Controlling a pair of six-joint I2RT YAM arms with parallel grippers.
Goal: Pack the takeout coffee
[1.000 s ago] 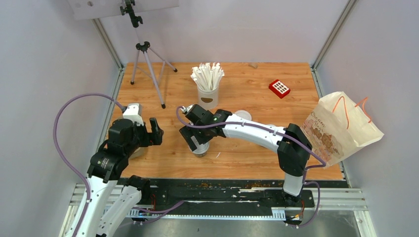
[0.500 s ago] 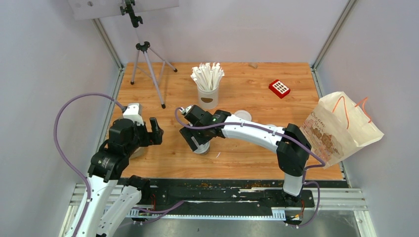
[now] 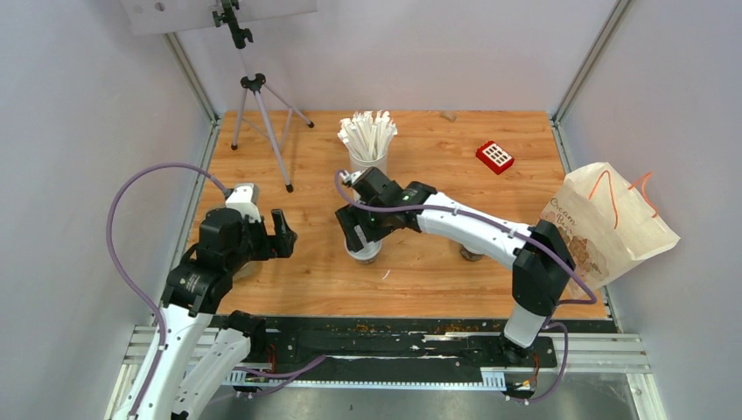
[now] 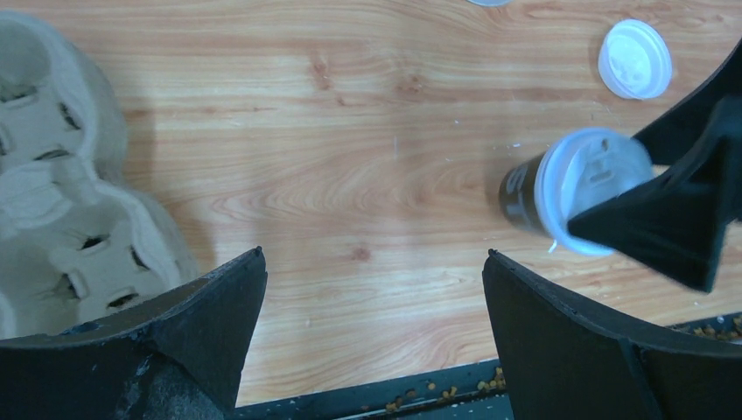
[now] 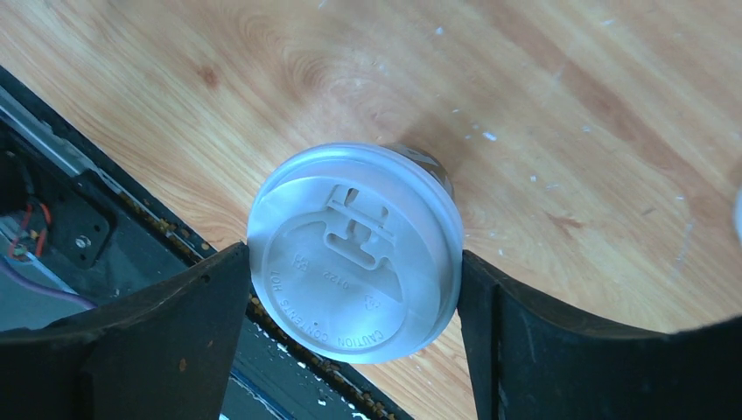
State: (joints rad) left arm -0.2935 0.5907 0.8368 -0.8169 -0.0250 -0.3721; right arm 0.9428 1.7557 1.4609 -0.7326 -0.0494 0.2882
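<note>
The right gripper (image 5: 353, 262) was closed on one coffee cup (image 4: 579, 179), a black finger pressed against each side of its white lid, and the wrist view looked straight down on that lid; whether the cup's base touched the table (image 3: 437, 271) could not be told. This cup was over the near middle of the wooden top, on the near side of the white cup of paper-wrapped sticks (image 3: 368, 147). The other coffee cup (image 3: 472, 255), lid on, stood upright on the wood to the right, partly under the right forearm and well apart from the first. Beyond it a printed paper bag (image 3: 604, 229) with orange handles overhung the table's right edge, and a small red block (image 3: 495, 157) lay toward the far right. The left gripper (image 4: 374, 258) hung at the near left with its jaws spread wide and nothing between them; the beige pulp carrier (image 4: 61, 184) lay just beside it. A tripod (image 3: 262, 114) stood at the far left
</note>
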